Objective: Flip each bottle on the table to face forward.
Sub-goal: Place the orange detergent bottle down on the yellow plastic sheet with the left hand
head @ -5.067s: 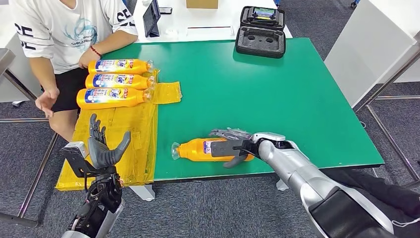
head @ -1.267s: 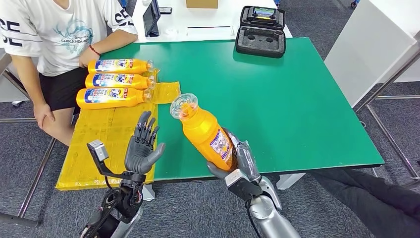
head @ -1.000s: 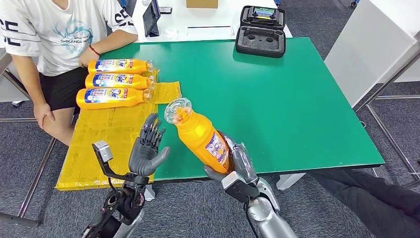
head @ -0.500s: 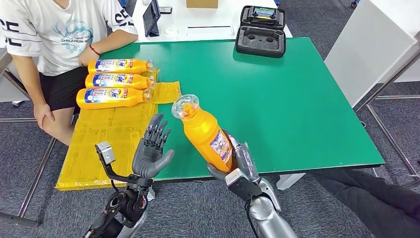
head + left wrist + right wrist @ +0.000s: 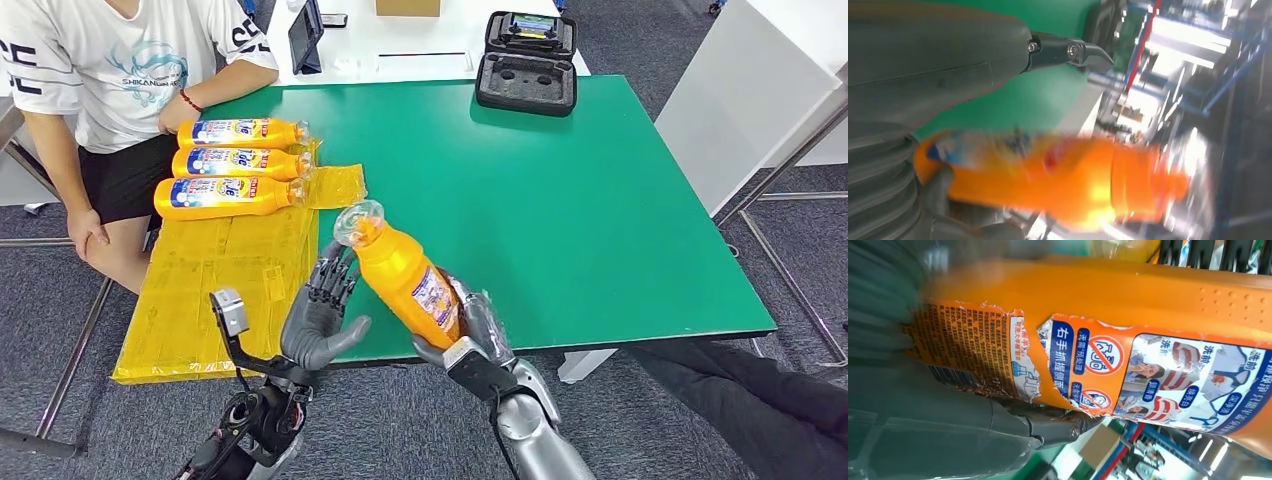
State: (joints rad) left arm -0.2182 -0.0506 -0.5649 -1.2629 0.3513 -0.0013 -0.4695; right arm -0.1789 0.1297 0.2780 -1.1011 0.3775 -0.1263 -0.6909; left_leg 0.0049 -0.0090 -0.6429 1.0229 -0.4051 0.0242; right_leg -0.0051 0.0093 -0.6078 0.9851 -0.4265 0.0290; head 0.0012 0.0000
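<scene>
My right hand [image 5: 478, 335] grips an orange bottle [image 5: 402, 275] by its lower body, above the table's front edge, with the clear cap tilted up and to the left. Its torn back label [image 5: 1068, 365] faces the right wrist camera. My left hand [image 5: 322, 312] is raised with fingers spread, close beside the bottle; whether it touches it I cannot tell. In the left wrist view the bottle [image 5: 1068, 182] is blurred beyond my thumb. Three more orange bottles [image 5: 235, 162] lie side by side at the far left, front labels up.
Yellow plastic sheeting [image 5: 225, 280] covers the left end of the green table [image 5: 560, 210]. A person [image 5: 110, 70] sits at the far left corner, a hand near the three bottles. A black open case [image 5: 527, 62] sits at the back.
My right hand lifted the bottle off the table and turned it upright. Over the last second my left hand has risen and moved right, closing in on the bottle.
</scene>
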